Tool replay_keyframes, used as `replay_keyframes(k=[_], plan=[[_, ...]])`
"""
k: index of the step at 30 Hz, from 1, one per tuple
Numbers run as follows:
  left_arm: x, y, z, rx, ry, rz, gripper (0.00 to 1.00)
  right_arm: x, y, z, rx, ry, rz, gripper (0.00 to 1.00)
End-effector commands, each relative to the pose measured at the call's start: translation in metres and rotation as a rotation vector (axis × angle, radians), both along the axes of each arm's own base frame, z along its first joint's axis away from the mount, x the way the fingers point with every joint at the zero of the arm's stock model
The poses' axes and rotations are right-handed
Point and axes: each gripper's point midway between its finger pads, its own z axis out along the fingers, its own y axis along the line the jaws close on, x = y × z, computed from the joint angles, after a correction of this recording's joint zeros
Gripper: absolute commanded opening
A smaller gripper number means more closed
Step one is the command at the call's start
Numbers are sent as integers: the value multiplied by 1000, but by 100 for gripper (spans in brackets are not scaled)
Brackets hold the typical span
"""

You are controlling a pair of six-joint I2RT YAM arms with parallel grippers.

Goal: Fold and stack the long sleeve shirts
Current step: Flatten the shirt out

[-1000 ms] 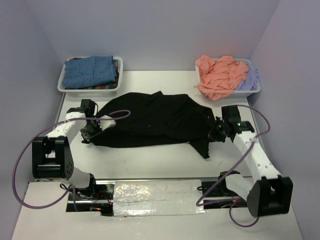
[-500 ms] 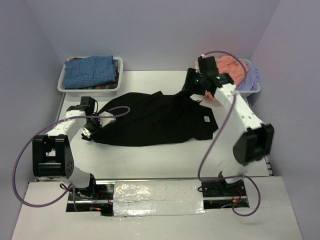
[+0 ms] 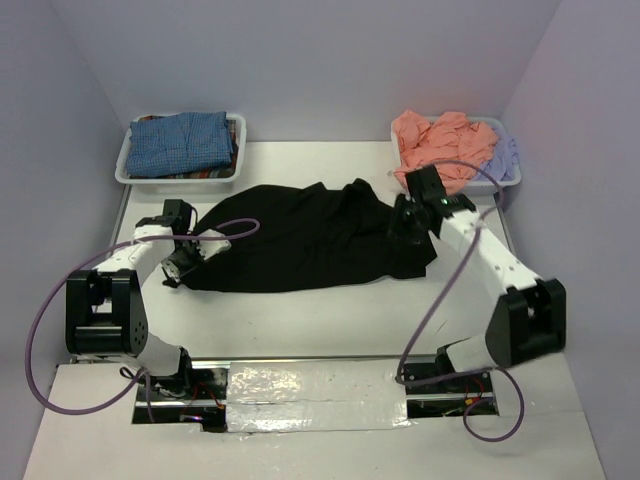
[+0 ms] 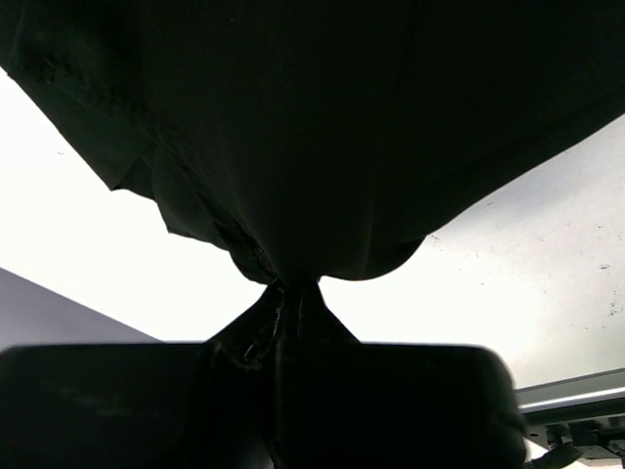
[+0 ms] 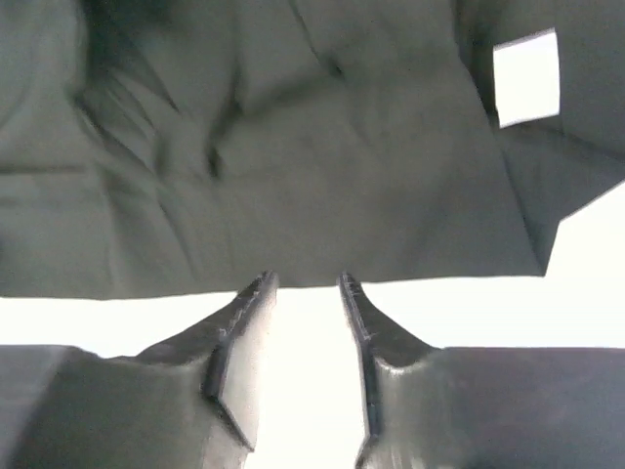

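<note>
White table (image 3: pixel 300 320), lavender walls (image 3: pixel 300 60) — left gripper (image 3: pixel 179 264) pinched the black shirt (image 3: pixel 300 240); right gripper (image 3: pixel 401 224), parted and empty, had swung back nearer.

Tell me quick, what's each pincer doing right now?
Left pincer: closed, holding the black shirt.
Right pincer: open, holding nothing.

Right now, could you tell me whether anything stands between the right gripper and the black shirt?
Nothing visible does. The right gripper is open, the edge of the black shirt lies well below its fingertips, and only bare white table shows in the gap.
</note>
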Motion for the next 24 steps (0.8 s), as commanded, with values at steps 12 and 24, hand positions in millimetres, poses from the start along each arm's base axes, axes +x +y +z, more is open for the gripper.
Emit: replay_keyframes(k=[12, 24], plan=[[1, -5, -2, -26, -1, 31, 0, -35, -44, -85, 309, 74, -364, 89], [-8, -4, -2, -18, -22, 37, 0, -37, -71, -121, 311, 109, -612, 86]])
